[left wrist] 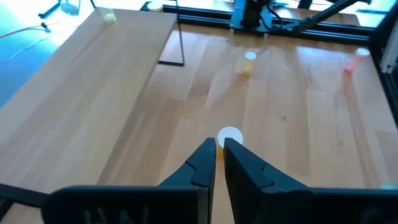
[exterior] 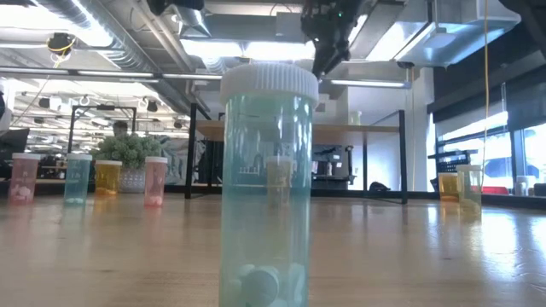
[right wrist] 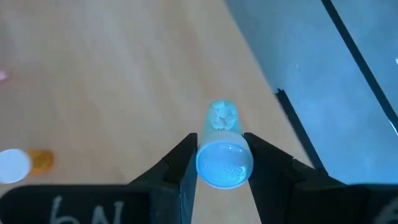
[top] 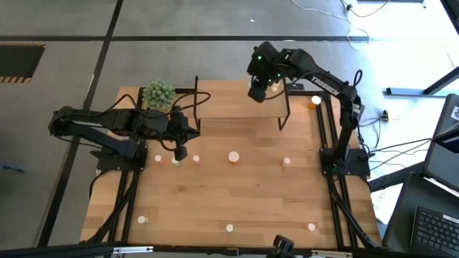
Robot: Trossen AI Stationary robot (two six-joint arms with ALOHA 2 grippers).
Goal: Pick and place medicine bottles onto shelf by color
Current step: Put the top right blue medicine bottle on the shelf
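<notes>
My right gripper [top: 257, 89] hangs over the right part of the shelf [top: 229, 107], shut on a pale blue-green medicine bottle [right wrist: 222, 118]. My left gripper [left wrist: 219, 155] is shut and holds nothing; it stays above the table's left half. Just past its fingertips an orange, white-capped bottle [left wrist: 229, 135] stands on the table. More bottles stand upright across the table: a row near the left gripper [top: 176, 161], one in the middle [top: 234, 156], one to the right [top: 287, 162]. Another blue-green bottle [exterior: 269, 183] stands close before the low camera. My right gripper pinches the blue-green bottle's capped end [right wrist: 224, 165] between its two fingers, one on either side. The fingers come from above, slanting down. The bottle hangs below them, bottom end [right wrist: 222, 112] down and lifted clear of the wood beneath.
A spiky green plant [top: 158, 94] stands by the shelf's left end. An orange bottle [top: 315, 100] stands right of the shelf. Three bottles [top: 229, 228] stand near the table's front edge. The shelf's black legs [top: 287, 107] rise from the table.
</notes>
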